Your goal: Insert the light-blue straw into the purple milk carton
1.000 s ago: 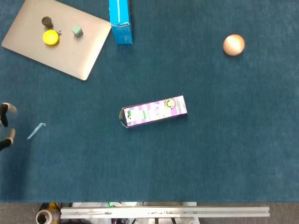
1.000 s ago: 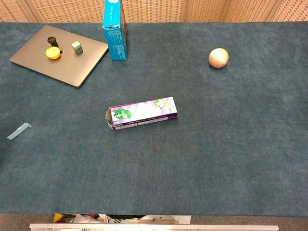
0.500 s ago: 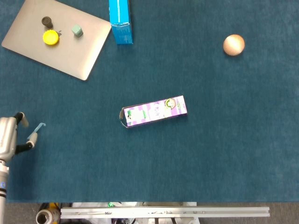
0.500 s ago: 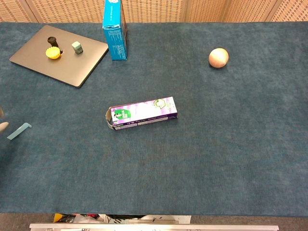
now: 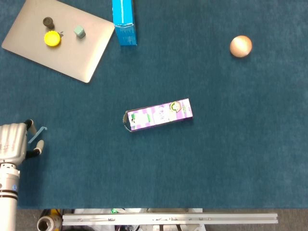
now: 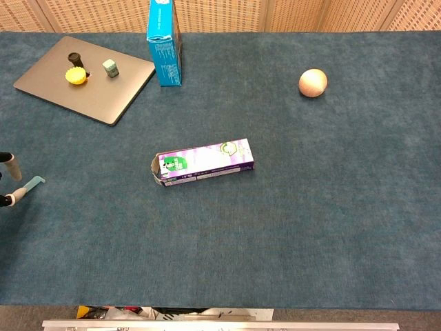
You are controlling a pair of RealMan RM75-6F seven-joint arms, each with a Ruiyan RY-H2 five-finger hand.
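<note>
The purple milk carton (image 5: 159, 114) lies on its side in the middle of the blue table, its open end pointing left; the chest view shows the carton (image 6: 203, 162) too. The light-blue straw (image 5: 38, 132) lies flat on the table at the far left, bent end up-right. My left hand (image 5: 14, 143) is at the left edge, right beside the straw, with its fingers spread so one is above and one below the straw's lower end. In the chest view only the fingertips (image 6: 12, 167) show, next to the straw (image 6: 31, 184). My right hand is out of sight.
A grey slab (image 5: 72, 53) at the back left carries a yellow cap (image 5: 52, 38), a dark peg (image 5: 48, 21) and a small green block (image 5: 79, 32). A blue box (image 5: 123, 21) stands beside it. A tan ball (image 5: 240, 46) sits at the back right.
My left hand has come in from the left edge, moving right toward the straw until its fingers straddle the straw's end. The straw and carton have not moved.
</note>
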